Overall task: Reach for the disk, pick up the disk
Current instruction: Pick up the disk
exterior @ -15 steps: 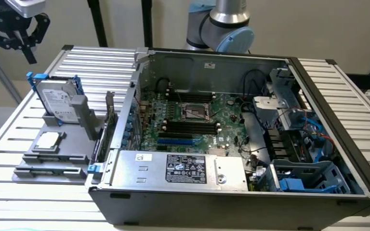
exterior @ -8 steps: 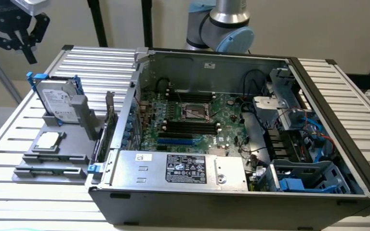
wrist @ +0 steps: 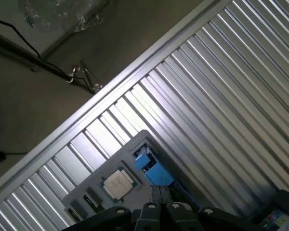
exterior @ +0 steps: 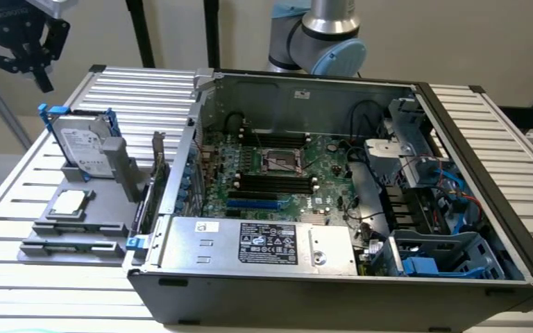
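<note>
claw [exterior: 30, 68] clenched and empty, hovering well above the disk [exterior: 83, 144], which stands upright in the grey holder [exterior: 74, 234] beside the computer case [exterior: 341, 291]. i judge we're mid-reach; grasping needs opened jaws, aligned descent.

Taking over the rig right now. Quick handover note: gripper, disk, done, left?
Gripper: shut, holding nothing, up in the air over the far corner of the slatted table at the exterior view's left, apart from the disk.
Disk: standing on edge in its blue carrier, slotted in the grey holder, on the exterior view's left of the open computer case. A chip lies on the same holder, nearer the camera.
Done: nothing to see yet; disk untouched.
Left: reach not finished, disk not picked up.
</note>
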You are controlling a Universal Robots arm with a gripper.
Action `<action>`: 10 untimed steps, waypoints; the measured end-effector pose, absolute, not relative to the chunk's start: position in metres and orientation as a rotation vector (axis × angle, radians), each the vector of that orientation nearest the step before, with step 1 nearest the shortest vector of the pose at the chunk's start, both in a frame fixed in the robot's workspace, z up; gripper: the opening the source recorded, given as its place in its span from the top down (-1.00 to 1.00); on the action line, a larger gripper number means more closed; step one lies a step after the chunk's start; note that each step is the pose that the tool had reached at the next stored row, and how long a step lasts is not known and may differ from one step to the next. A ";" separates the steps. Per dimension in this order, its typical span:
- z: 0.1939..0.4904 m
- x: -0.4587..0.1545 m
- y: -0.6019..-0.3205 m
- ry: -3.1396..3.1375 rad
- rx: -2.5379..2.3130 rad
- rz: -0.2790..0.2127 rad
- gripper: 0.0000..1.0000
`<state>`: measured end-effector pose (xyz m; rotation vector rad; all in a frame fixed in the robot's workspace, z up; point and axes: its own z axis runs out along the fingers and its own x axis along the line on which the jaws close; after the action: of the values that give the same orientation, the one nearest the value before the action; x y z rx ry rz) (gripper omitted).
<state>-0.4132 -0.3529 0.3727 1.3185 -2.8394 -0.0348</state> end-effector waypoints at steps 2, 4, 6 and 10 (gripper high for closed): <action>0.373 -0.413 -0.353 -2.815 1.369 -0.034 0.79; 0.373 -0.413 -0.353 -2.789 1.421 -0.034 0.79; 0.373 -0.413 -0.353 -2.762 1.470 -0.034 0.79; 0.373 -0.413 -0.353 -2.706 1.570 -0.033 0.79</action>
<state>-0.4132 -0.3529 0.3727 1.5701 -2.7061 -0.0331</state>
